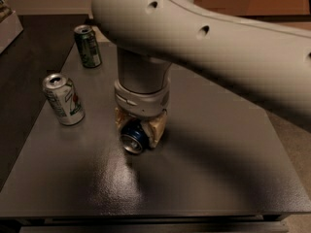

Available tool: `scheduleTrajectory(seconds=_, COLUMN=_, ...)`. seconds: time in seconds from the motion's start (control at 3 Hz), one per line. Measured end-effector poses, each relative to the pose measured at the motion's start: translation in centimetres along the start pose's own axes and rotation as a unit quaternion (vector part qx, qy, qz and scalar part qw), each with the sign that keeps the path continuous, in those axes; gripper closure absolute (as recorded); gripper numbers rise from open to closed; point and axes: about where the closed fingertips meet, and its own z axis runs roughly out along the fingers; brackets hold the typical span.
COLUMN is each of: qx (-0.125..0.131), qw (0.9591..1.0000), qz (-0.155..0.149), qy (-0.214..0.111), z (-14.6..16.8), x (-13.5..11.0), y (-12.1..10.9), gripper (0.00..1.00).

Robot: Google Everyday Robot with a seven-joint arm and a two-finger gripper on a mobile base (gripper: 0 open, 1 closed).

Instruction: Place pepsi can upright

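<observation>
The pepsi can (134,136) is dark blue with a silver end facing the camera. It is tilted on its side just above the dark table (209,178), near the middle. My gripper (140,128) points straight down over it, with its tan fingers (157,126) closed on either side of the can's body. The large white arm (204,38) crosses the top of the view.
A white-silver can with green and red marks (63,99) stands upright at the left of the table. A dark green can (88,45) stands upright at the back left. A pale box edge (7,25) shows at far left.
</observation>
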Motion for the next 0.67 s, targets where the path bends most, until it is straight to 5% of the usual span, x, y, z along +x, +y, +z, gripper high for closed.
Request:
scheduleTrajectory(seconds=0.33, qx=0.019, qw=0.9964, qz=0.079, qy=-0.025, z=-2.1, x=1.5, y=-1.2, gripper=1.00)
scheduleTrajectory(seconds=0.67, qx=0.038, qw=0.9788, qz=0.186, qy=-0.077, z=-4.3, x=3.1, y=-2.1, gripper=1.00)
